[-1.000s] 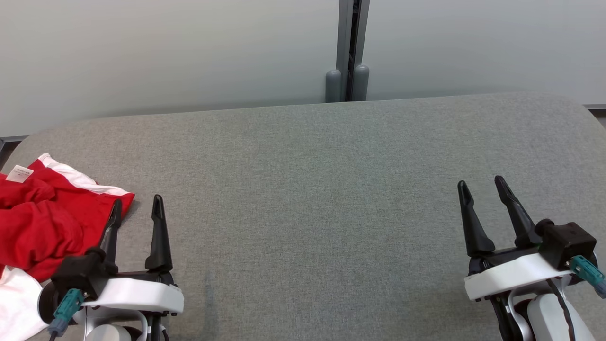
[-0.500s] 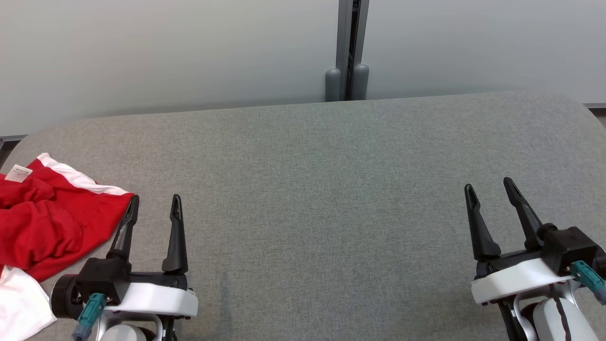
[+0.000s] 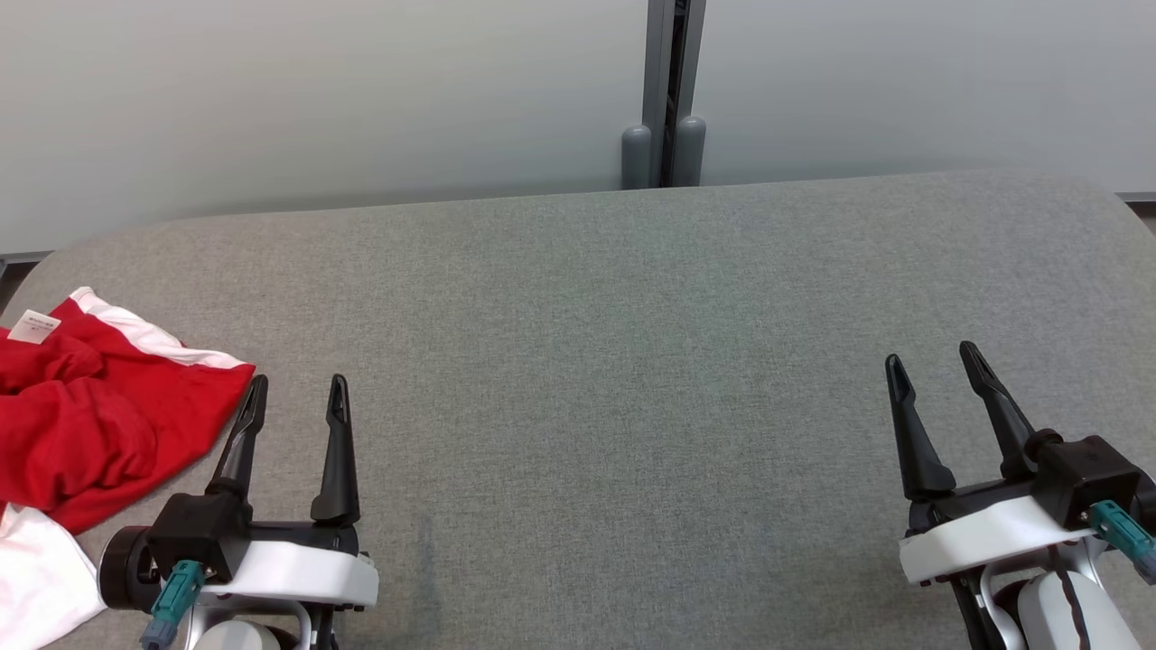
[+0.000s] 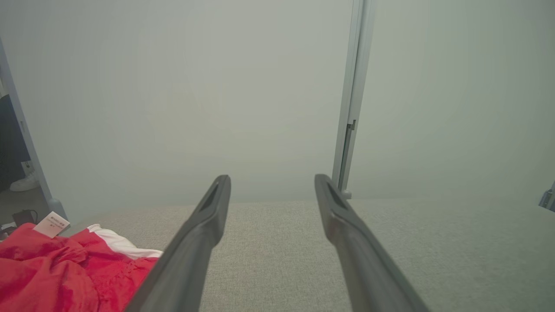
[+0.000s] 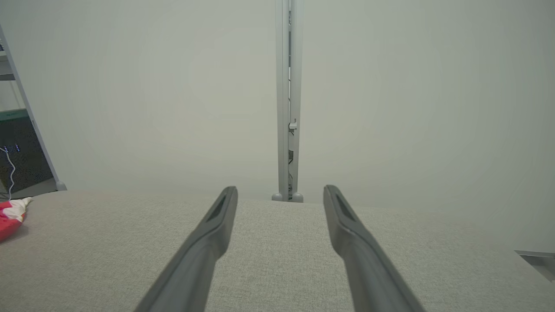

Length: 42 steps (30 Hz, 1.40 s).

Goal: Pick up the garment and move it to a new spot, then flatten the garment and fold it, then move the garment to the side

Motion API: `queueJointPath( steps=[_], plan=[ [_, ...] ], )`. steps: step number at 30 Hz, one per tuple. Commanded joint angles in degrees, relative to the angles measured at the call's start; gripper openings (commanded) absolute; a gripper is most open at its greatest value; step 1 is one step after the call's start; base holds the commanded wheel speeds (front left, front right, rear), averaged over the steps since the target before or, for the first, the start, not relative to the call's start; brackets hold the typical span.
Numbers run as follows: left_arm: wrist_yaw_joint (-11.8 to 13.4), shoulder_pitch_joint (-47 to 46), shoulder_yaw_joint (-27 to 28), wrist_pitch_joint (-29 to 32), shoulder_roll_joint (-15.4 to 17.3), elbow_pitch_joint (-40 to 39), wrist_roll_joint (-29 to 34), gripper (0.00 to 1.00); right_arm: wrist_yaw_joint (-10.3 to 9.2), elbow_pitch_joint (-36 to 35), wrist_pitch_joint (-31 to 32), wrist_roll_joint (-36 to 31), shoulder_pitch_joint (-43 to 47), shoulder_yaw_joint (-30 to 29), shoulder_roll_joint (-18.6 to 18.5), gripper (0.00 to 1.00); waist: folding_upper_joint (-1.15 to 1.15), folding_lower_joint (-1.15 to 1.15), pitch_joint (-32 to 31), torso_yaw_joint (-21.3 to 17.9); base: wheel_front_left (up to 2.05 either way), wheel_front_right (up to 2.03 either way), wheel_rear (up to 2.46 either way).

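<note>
Garment (image 3: 90, 415) lies crumpled at the table's (image 3: 578, 298) left edge (pickup pending); left gripper (image 3: 299, 384) and right gripper (image 3: 931, 354) stand spread, empty; next, reach leftward.

The left gripper (image 3: 299, 384) is poised just beside the red garment (image 3: 90, 424), its outer finger next to the cloth's edge, both fingers spread wide and empty; the right gripper (image 3: 931, 354) is held well apart from the garment, fingers likewise spread and empty; both point forward from white wrists.
</note>
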Motion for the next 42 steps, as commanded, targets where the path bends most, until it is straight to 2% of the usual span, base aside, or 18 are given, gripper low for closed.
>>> queueJointPath(
  steps=[1,10,16,36,42],
  plan=[
    [0.2,0.0,0.3,-0.1,0.1,0.1,-0.1,1.0,0.13,-0.2,-0.2,0.3,0.1,-0.2,-0.2,1.0,0.0,0.0,0.1,0.0,0.0,0.0,0.0],
    [0.1,-1.0,0.1,-0.1,0.1,0.7,-0.8,1.0,0.13,-0.8,-0.2,0.5,0.0,-0.1,0.1,1.0,0.0,0.0,0.7,0.6,0.0,0.0,0.0],
    [0.5,-1.6,0.2,-0.1,0.1,1.4,-1.8,1.0,0.13,-1.6,-0.2,2.2,0.1,1.1,-0.4,1.0,0.0,0.0,0.7,2.7,0.0,0.0,0.0],
    [2.6,-0.4,1.2,-0.1,0.1,3.2,-3.9,1.0,0.13,-1.1,-0.2,5.8,1.1,5.2,-2.0,1.0,0.0,0.0,0.2,17.1,0.0,0.0,0.0],
    [3.1,0.6,1.3,-0.1,0.1,3.2,-4.2,1.0,0.13,-0.9,-0.2,6.4,1.4,6.4,-2.3,1.0,0.0,0.0,-0.5,20.1,0.0,0.0,0.0]
  ],
)
